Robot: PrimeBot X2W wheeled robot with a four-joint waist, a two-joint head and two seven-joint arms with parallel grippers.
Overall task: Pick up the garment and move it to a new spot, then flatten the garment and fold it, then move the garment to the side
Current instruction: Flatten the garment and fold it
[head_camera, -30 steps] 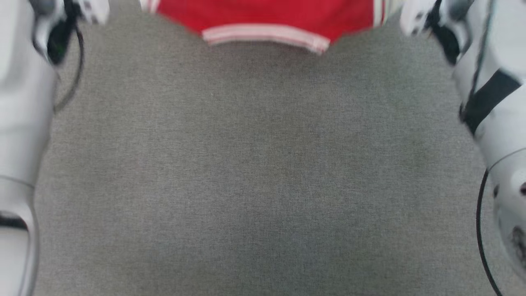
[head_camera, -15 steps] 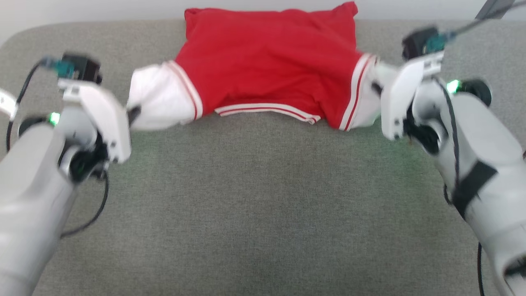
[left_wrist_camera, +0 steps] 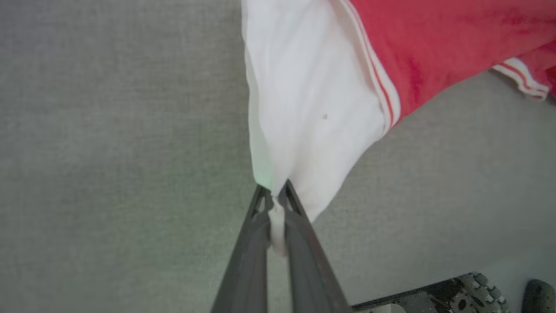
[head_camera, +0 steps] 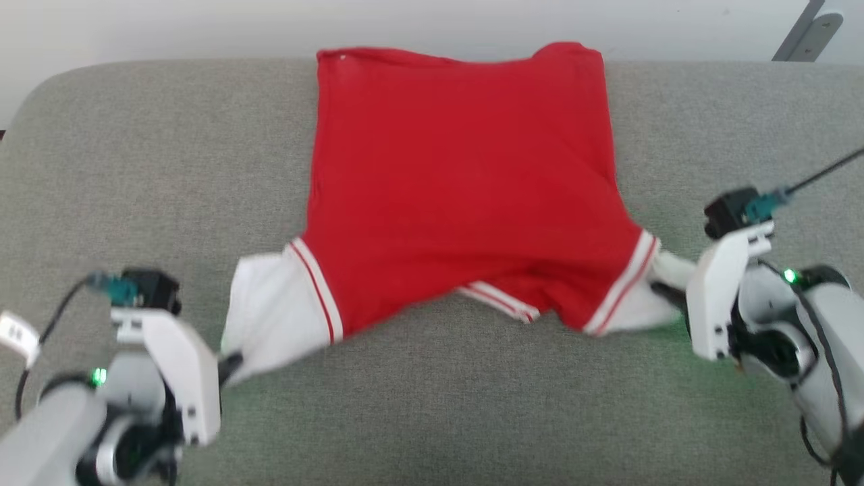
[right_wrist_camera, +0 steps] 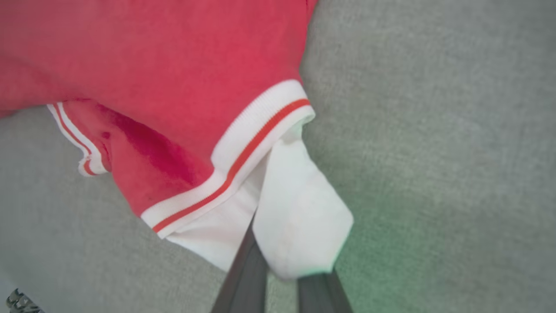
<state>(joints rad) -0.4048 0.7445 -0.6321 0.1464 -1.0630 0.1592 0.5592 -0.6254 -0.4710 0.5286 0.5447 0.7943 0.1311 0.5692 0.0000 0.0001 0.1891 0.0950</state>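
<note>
Head view: the garment [head_camera: 459, 189], smooth red cloth, lies spread on the grey woven bench [head_camera: 135, 169]. Its far hem reaches the back edge by the pale wall [head_camera: 202, 27], and bare bench lies open on both sides and in front. The left fingers [head_camera: 229, 364] and right fingers [head_camera: 665, 291] each meet a white sleeve end.

Left wrist view: the fingers are together, clamped on a pinch of thin white sleeve.

Right wrist view: the fingers are clamped on the other sleeve end. Soft white cloth drapes over their tips, just below the ribbed striped trim.
</note>
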